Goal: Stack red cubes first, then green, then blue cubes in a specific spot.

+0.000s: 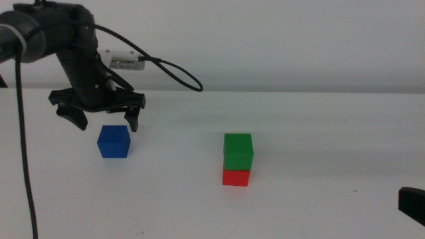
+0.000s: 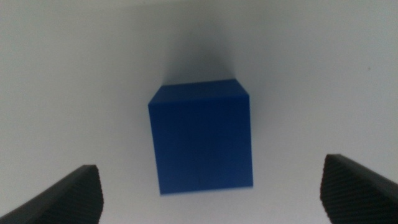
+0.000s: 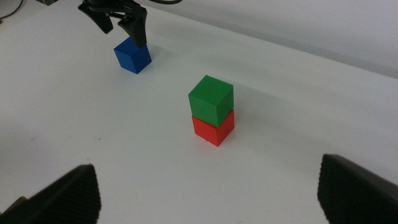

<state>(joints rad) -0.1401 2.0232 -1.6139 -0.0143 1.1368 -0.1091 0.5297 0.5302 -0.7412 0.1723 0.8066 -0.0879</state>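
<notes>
The blue cube (image 1: 113, 141) sits alone on the white table at the left. My left gripper (image 1: 107, 123) hovers just above and behind it, open, with one finger on each side. In the left wrist view the blue cube (image 2: 201, 140) fills the middle, and the fingers (image 2: 74, 196) stand wide apart without touching it. The green cube (image 1: 238, 151) rests on the red cube (image 1: 236, 178) near the table's centre, turned slightly askew. My right gripper (image 3: 205, 186) waits open at the near right, facing the green cube (image 3: 211, 99) and the red cube (image 3: 212, 129).
A black cable (image 1: 169, 66) loops from the left arm toward the back of the table. The white tabletop (image 1: 332, 146) stretches to the right of the stack. Only a corner of the right gripper (image 1: 412, 206) shows in the middle view.
</notes>
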